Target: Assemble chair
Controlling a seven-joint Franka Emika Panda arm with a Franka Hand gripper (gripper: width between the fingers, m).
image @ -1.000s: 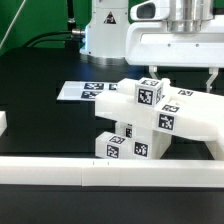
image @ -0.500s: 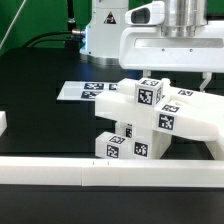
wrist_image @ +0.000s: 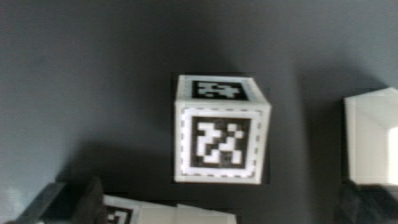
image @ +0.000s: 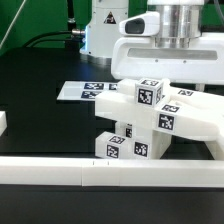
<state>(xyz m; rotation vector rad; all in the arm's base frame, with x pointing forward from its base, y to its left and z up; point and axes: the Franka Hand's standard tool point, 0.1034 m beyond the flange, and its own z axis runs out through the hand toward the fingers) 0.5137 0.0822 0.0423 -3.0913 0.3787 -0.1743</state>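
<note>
Inspecting scene: black table (image: pixel 40 110), one arm, white furniture parts.
Chair: the chair (image: pixel 150 118) sits right of centre in the exterior view, resting on the table just behind the border rail (image: pixel 110 172); chunky white blocks joined into one piece, several black-and-white tags facing the camera.
Chair, close view: a tagged block (wrist_image: pixel 222 130) fills the middle of the wrist view, one tag on its top face and one on its front; a second white part (wrist_image: pixel 374 130) shows at the edge, apart from the block.
Gripper: the gripper (image: pixel 165 60) hangs at the upper right of the exterior frame, behind the chair; contact with it cannot be told.
Fingers: spread wide apart, holding nothing; dark fingertips (wrist_image: pixel 63 200) show blurred at the frame corners in the wrist view.
Marker board: the marker board (image: pixel 85 91) lies flat on the table, left of centre, behind the chair.
Arm base: white base (image: pixel 105 30) stands at top centre.
</note>
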